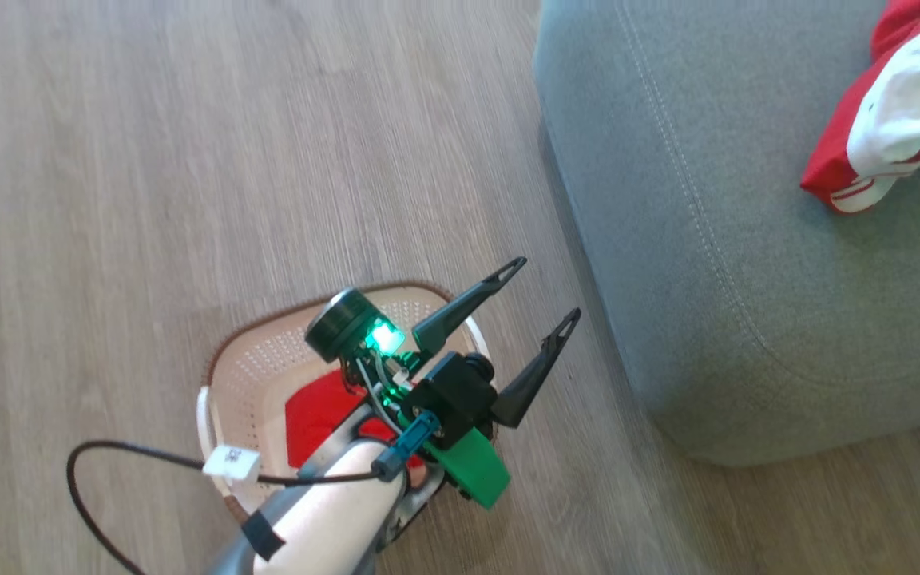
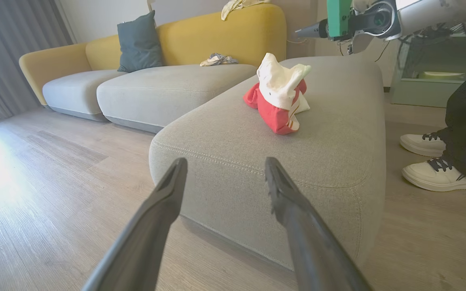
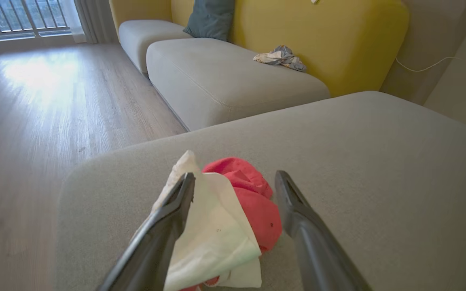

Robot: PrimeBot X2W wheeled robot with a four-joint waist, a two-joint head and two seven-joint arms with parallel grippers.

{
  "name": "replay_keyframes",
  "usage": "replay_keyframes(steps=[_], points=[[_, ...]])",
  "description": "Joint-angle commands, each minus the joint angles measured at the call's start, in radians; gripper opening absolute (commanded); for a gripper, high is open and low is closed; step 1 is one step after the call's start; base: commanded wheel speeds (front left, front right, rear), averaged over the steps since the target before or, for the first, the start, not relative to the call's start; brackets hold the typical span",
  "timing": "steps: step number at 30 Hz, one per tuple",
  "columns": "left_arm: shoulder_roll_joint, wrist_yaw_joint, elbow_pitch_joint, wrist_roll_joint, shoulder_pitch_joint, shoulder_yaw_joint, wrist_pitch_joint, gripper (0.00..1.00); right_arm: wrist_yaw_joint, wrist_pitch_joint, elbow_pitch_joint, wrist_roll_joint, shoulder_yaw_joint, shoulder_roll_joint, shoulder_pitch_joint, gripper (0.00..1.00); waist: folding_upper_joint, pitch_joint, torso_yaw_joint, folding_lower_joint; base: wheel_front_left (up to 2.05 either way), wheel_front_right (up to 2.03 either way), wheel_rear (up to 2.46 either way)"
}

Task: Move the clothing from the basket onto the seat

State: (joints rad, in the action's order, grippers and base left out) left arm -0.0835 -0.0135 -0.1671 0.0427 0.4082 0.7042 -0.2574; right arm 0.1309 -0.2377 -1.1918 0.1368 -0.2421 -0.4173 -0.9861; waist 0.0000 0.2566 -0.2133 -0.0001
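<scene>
Left pincer [image 1: 545,289], spread, hangs between the basket [image 1: 268,359] and the seat's [image 1: 707,239] rounded edge. Right pincer [image 3: 235,176], spread, is over clothing [image 3: 257,206] on the seat. Open wood floor [image 1: 188,160] lies beside the seat.

Beyond left claw [image 2: 225,161], clothing [image 2: 275,109]: bright red with white panels, red-striped white trim. Seat [image 2: 330,145] under it: grey-green, pale stitched seam. Below left claw, basket [image 1: 260,375]: cream, dotted perforations, brown woven-look rim, white handles; red garment [image 1: 312,415] inside. Floor [image 1: 188,160]: grey-brown wood grain. Far past claw: yellow sofa back [image 2: 225,32], dark teal pillow [image 2: 138,42].
</scene>
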Motion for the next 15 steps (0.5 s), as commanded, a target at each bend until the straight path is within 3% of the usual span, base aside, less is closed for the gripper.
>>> replay_keyframes(steps=[1, 6, 15], points=[[0.012, 0.007, 0.041, 0.005, 0.000, -0.043, -0.004, 1.00, 0.000, -0.006, 0.071, 0.020, 0.033, -0.013, 0.022, 1.00, 0.0000, -0.036, 0.015, 0.0001, 0.00, 0.00, 0.00], [0.018, 0.010, 0.048, 0.008, -0.029, -0.063, -0.004, 1.00, 0.000, -0.018, 0.226, 0.093, 0.084, 0.001, 0.069, 1.00, 0.0000, -0.075, 0.042, 0.0001, 0.00, 0.00, 0.00], [0.025, 0.028, 0.071, 0.015, -0.085, -0.138, -0.004, 1.00, 0.000, -0.024, 0.708, 0.284, 0.191, -0.016, 0.343, 1.00, 0.0000, -0.122, 0.124, 0.0001, 0.00, 0.00, 0.00]])
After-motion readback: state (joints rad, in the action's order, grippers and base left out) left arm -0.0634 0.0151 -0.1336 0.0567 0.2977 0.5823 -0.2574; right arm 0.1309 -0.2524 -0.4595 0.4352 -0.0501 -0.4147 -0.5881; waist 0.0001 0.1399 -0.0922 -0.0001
